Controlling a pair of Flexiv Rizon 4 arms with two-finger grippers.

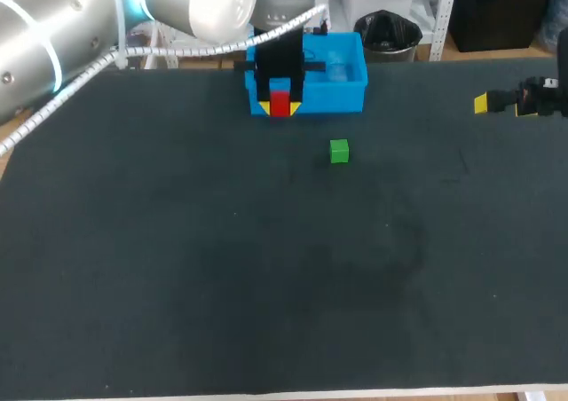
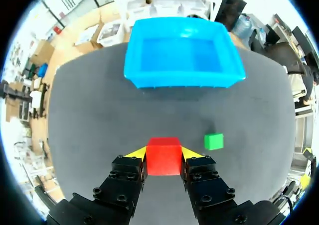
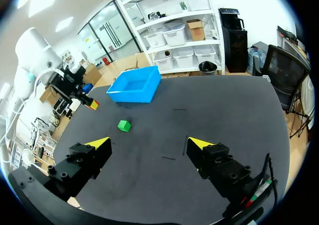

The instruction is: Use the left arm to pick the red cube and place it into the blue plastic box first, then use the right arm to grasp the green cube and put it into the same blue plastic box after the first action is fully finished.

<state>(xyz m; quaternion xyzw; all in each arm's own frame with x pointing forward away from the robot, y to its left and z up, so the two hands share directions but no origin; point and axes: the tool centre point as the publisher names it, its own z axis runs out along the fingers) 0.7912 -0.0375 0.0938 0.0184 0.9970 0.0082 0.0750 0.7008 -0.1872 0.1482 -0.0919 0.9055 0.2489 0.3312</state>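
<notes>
A table (image 1: 266,395) is seen in the head view, with only its thin pale edge shown along the 6 o'clock side. The top is covered by a dark matte mat (image 1: 133,259), by which most of the view is filled. A faint, dull patch (image 1: 382,241) can be made out on the mat toward 4 o'clock from the middle, and a few tiny pale specks (image 1: 495,296) are scattered nearby. In the right wrist view, short dark marks (image 3: 168,159) are seen on the mat
</notes>
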